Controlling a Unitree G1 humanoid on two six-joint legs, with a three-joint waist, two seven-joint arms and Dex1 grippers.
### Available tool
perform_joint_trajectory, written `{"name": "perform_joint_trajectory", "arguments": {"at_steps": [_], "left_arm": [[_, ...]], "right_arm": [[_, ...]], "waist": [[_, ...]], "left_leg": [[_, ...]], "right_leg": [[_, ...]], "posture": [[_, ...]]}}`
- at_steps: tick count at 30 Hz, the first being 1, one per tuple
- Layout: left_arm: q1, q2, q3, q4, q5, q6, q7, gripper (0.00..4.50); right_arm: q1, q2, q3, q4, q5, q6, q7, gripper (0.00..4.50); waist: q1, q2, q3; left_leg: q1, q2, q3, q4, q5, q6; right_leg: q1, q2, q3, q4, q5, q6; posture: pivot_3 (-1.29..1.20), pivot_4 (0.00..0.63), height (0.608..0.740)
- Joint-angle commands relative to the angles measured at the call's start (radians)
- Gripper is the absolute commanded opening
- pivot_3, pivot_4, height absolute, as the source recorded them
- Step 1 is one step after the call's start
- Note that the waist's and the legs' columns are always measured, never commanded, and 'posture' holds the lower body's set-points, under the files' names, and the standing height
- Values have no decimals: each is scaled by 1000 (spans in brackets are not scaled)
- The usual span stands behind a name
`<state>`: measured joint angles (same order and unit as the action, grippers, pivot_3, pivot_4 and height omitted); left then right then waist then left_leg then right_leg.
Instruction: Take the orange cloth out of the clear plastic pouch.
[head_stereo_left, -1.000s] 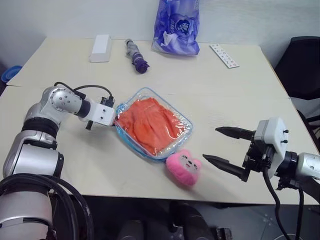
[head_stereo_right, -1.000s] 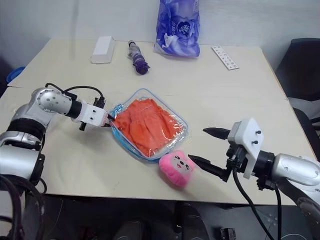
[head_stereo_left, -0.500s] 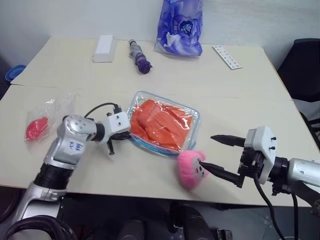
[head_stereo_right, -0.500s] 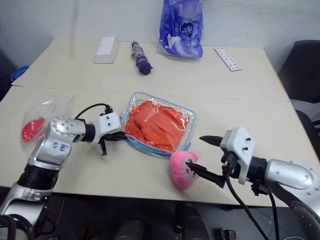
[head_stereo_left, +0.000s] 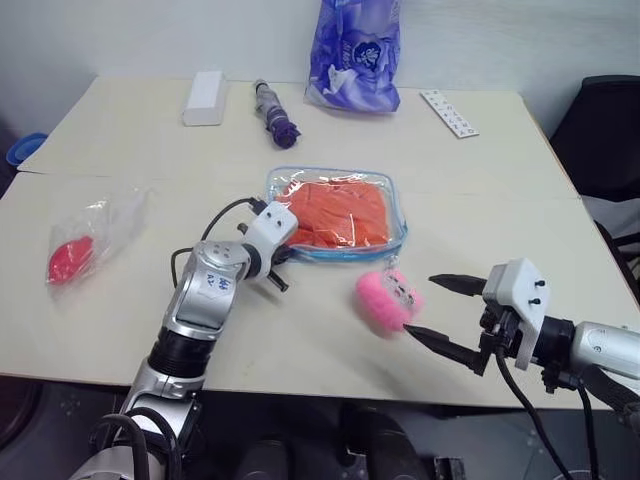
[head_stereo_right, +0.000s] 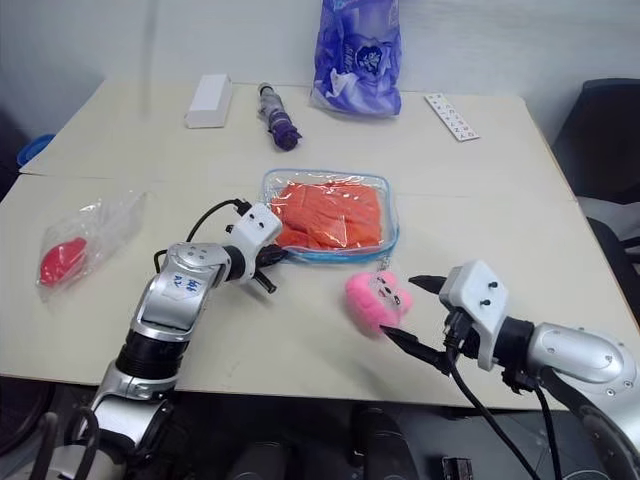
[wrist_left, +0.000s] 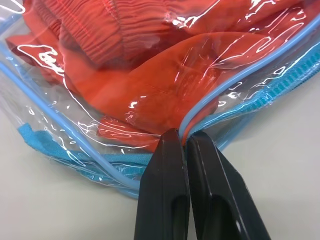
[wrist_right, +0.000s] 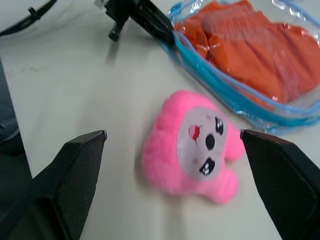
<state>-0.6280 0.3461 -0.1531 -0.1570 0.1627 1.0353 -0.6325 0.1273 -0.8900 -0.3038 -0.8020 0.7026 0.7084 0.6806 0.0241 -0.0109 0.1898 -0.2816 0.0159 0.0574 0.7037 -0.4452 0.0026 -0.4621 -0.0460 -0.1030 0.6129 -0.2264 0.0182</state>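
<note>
Clear plastic pouch (head_stereo_left: 335, 213) with orange cloth (head_stereo_left: 340, 210) inside is swung round from a diagonal lie to square, dragged by left gripper (head_stereo_left: 281, 258), whose arm has swept in from the left, fingers pinched on its blue edge. Pink plush toy (head_stereo_left: 387, 298) now lies just beside right gripper's (head_stereo_left: 436, 308) spread fingertips.

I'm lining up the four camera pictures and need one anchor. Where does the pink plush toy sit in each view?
Left eye view: pink plush toy, lower centre-right, in front of the clear plastic pouch.
Right eye view: lower centre, same spot by the pouch.
Left wrist view: not in it.
Right wrist view: centre, between the open right end effector's fingers.
Shared landmark: the pouch's light blue edging.
</note>
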Motion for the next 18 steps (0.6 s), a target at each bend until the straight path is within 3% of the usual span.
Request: {"name": "perform_joint_trajectory", "arguments": {"at_steps": [1, 6, 10, 12, 15, 18], "left_arm": [[30, 81, 25, -89, -66, -6, -62, 1028], [47, 253, 86, -113, -150, -57, -152, 2586], [59, 373, 180, -92, -258, -150, -263, 2586], [99, 452, 239, -90, -342, -249, -393, 2586], [152, 532, 280, -103, -434, -323, -520, 2626], [170, 564, 274, -98, -455, -380, -541, 2626]], "right_arm": [[22, 9, 7, 6, -37, -40, 11, 4500], [-27, 82, 106, 98, -93, -70, -19, 4500], [-102, 139, 200, 212, -154, -106, -12, 4500], [-143, 166, 263, 292, -186, -128, 12, 4500], [-184, 191, 329, 378, -211, -151, 60, 3556], [-210, 196, 369, 410, -230, -168, 99, 2527]], "waist": [[-3, 0, 0], [-5, 0, 0], [-6, 0, 0], [-7, 0, 0], [-13, 1, 1], [-9, 1, 1]], "left_leg": [[0, 0, 0, 0, 0, 0], [1, 1, 0, 0, 1, -2], [0, 0, 0, 0, 1, -3], [0, 0, 0, 0, 1, -3], [1, 1, 0, 0, 1, -3], [1, 1, 0, 1, 1, -3]], "right_leg": [[0, 0, 0, 0, 0, 0], [0, 0, 0, 1, -1, -1], [-1, 0, 0, 1, -1, -2], [-2, 0, -1, 1, -1, -2], [-3, 0, -2, 1, -2, -3], [-2, 0, -3, 1, -2, -4]], "posture": [[0, 150, 740], [0, 150, 740], [0, 150, 740], [0, 150, 740], [0, 150, 740], [0, 150, 740]]}}
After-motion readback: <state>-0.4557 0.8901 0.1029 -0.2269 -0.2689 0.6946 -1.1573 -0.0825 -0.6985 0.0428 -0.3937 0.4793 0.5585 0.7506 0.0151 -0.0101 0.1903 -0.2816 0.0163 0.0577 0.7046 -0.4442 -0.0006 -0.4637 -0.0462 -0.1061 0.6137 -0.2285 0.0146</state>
